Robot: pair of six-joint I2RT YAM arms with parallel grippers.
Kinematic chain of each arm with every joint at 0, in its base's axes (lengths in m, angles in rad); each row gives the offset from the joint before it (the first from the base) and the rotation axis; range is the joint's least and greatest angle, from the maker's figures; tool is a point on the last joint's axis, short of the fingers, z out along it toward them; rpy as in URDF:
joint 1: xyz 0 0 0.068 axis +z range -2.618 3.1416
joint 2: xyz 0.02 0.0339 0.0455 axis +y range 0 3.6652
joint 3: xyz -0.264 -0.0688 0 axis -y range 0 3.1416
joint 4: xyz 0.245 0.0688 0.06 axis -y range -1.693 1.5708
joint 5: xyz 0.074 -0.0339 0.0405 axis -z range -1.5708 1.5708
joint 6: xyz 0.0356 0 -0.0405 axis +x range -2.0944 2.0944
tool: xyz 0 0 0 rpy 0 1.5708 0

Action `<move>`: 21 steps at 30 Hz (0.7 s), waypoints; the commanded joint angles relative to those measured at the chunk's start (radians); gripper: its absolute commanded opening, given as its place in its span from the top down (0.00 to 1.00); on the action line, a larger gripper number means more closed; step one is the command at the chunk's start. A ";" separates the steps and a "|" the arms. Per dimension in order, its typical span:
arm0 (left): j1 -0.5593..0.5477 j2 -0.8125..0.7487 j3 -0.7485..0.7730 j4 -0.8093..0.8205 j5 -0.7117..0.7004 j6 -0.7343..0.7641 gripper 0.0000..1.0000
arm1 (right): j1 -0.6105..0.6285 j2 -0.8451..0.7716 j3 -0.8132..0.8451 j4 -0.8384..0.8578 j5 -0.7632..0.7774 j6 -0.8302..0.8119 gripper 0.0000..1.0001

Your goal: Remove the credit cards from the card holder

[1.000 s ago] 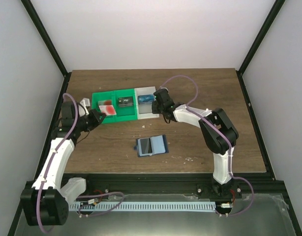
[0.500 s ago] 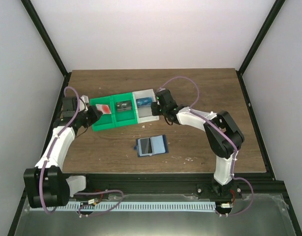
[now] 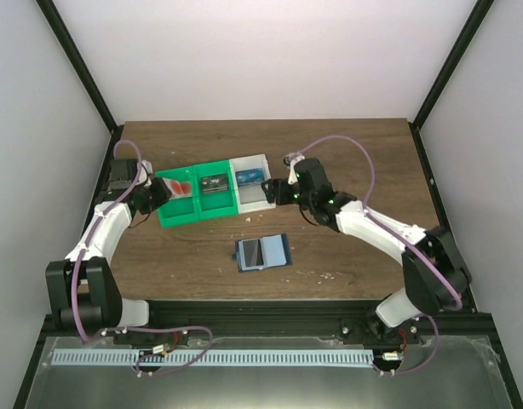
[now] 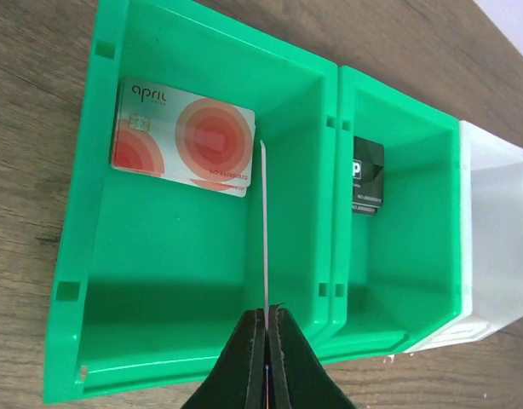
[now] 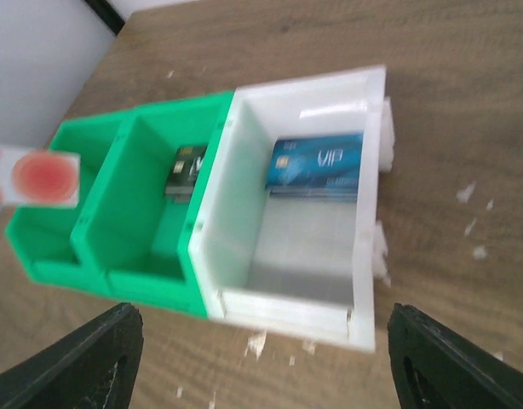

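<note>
My left gripper [image 4: 267, 313] is shut on a thin credit card [image 4: 266, 230], seen edge-on above the tray's left green compartment. The right wrist view shows this card's face, white with a red spot [image 5: 40, 177]. Below it a red-and-white card [image 4: 183, 139] lies flat in that compartment. A dark card [image 4: 367, 175] leans in the middle compartment, and a blue card [image 5: 315, 164] leans in the white one. My right gripper [image 5: 266, 358] is open, empty, just at the right edge of the white compartment. The blue card holder [image 3: 263, 252] lies open at mid-table, apart from both grippers.
The green-and-white three-compartment tray [image 3: 212, 210] stands left of centre toward the back of the wooden table. Small white crumbs [image 5: 470, 194] are scattered on the wood near the tray's right side. Black frame posts [image 3: 83, 77] border the table.
My right gripper opened and rose from the white compartment, leaving the blue card inside. The left gripper shifted slightly back and left, still holding its card.
</note>
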 commanded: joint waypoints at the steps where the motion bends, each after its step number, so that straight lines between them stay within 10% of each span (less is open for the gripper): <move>1: 0.007 0.051 0.046 -0.007 -0.012 0.045 1.00 | -0.001 -0.126 -0.101 0.001 -0.097 0.056 0.19; 21: 0.007 0.274 0.132 0.061 0.041 0.063 1.00 | 0.000 -0.374 -0.169 -0.068 -0.042 0.049 0.16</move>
